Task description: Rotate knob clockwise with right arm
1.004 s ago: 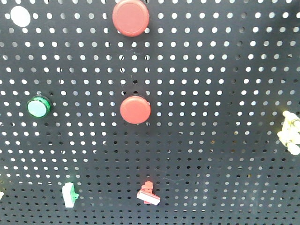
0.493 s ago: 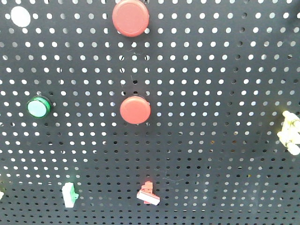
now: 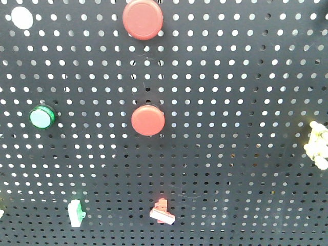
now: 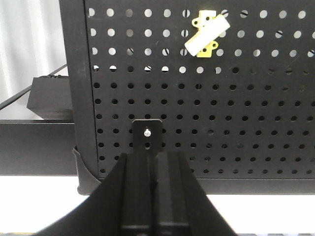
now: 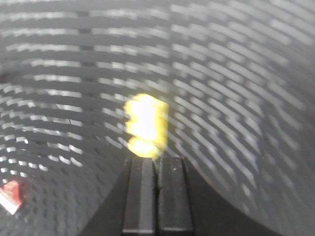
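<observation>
The knob (image 3: pixel 318 145), pale yellow and lumpy, sits on the black pegboard (image 3: pixel 230 77) at the far right edge of the front view. The right wrist view is smeared by motion. There the knob (image 5: pixel 145 125) is a bright yellow blur just beyond the tips of my right gripper (image 5: pixel 157 160). That gripper's fingers are pressed together with nothing between them. My left gripper (image 4: pixel 153 158) is shut and empty, low in front of the pegboard (image 4: pixel 246 113). Neither gripper shows in the front view.
On the board are two red round buttons (image 3: pixel 143 19) (image 3: pixel 148 120), a green button (image 3: pixel 41 117), a red switch (image 3: pixel 162 212) and a green-and-white switch (image 3: pixel 76 212). The left wrist view shows a yellow-and-white switch (image 4: pixel 206 34) and a black bracket (image 4: pixel 147 133).
</observation>
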`<state>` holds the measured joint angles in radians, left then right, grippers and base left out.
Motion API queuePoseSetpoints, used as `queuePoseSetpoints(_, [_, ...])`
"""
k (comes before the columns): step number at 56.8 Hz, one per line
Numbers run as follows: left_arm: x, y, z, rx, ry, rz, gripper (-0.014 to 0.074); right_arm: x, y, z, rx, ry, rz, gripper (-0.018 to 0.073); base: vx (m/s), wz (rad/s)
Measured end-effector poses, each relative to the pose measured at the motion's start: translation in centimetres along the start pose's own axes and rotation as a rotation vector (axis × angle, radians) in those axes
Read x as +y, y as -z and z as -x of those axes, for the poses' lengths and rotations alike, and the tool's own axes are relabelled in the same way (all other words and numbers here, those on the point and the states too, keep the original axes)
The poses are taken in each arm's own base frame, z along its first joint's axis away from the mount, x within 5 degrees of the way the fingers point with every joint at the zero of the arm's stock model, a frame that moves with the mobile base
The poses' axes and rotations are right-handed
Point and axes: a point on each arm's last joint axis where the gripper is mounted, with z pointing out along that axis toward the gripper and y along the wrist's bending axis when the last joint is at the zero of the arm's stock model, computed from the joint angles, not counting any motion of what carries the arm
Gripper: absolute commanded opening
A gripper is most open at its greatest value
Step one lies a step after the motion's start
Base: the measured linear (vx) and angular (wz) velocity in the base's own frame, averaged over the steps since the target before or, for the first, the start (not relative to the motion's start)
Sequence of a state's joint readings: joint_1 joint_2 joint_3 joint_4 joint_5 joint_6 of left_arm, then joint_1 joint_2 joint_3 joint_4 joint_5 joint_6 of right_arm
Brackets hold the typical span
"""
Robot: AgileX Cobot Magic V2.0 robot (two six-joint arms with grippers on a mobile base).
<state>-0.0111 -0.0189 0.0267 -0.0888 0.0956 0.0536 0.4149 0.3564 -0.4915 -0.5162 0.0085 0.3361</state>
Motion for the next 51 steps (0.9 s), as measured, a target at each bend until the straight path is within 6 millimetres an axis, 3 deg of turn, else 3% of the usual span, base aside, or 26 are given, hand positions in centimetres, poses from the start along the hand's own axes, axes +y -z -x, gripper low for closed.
queuePoseSetpoints(12, [0.0,0.0,0.0,0.0,0.0,0.0,-0.0006,2.3,-0.4,-3.3,-0.106,0.077,0.162,-0.0009,0.0,0.0])
queuePoseSetpoints(29, [0.0,0.0,0.0,0.0,0.0,0.0,-0.0006,2.9,0.0,-7.0,0.006,0.067,0.185,-0.0009,0.0,0.0])
queuePoseSetpoints(43, [0.0,0.0,0.0,0.0,0.0,0.0,-0.0006,1.7,2.4,-12.4,0.275,-0.159,-0.041,-0.0009,0.0,0.0])
queuePoseSetpoints(51, [0.0,0.0,0.0,0.0,0.0,0.0,-0.0006,1.1,4.3,-15.0,0.326,-0.113,-0.203,-0.0009,0.0,0.0])
